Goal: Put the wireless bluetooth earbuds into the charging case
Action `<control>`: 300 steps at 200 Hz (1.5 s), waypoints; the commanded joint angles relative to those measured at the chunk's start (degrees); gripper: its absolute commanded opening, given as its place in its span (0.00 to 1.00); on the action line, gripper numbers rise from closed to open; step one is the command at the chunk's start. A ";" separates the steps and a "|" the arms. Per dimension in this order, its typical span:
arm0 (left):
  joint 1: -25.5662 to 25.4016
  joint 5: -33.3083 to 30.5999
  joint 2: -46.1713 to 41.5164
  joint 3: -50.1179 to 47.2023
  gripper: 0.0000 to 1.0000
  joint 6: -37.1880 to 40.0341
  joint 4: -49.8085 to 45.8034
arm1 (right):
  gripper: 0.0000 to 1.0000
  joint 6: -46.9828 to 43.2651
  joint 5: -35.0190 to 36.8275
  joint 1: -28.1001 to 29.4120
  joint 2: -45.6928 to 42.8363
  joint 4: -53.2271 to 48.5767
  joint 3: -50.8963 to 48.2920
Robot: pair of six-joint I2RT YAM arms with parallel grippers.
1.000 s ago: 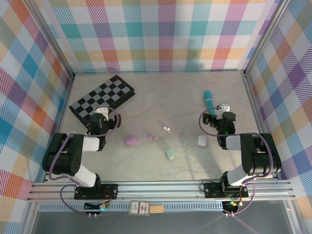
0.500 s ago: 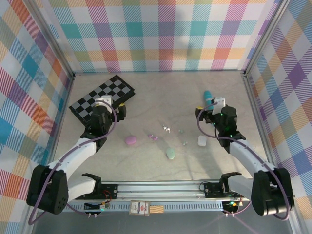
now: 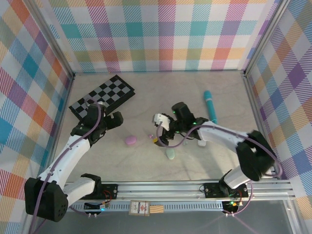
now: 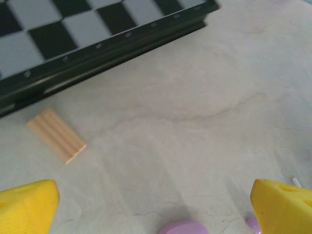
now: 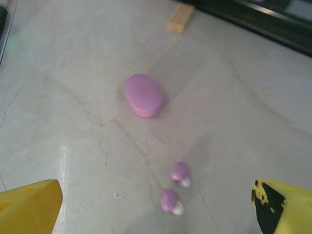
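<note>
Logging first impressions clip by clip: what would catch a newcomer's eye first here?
The right arm reaches to the table's middle, its open claw hovering over two pink earbuds near a closed pink case. A black-and-white chessboard lies far left, by the left arm.

- The left arm reaches forward, and the left gripper [image 3: 113, 120] has its yellow fingers [image 4: 27, 204] spread wide, empty.
- The right arm stretches leftward to mid-bench, and the right gripper [image 3: 160, 130] is likewise spread, empty.
</note>
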 commanded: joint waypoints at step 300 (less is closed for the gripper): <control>3.07 4.93 -7.58 -1.38 1.00 3.15 -1.23 | 0.36 -16.76 -2.09 8.50 31.09 -20.05 34.76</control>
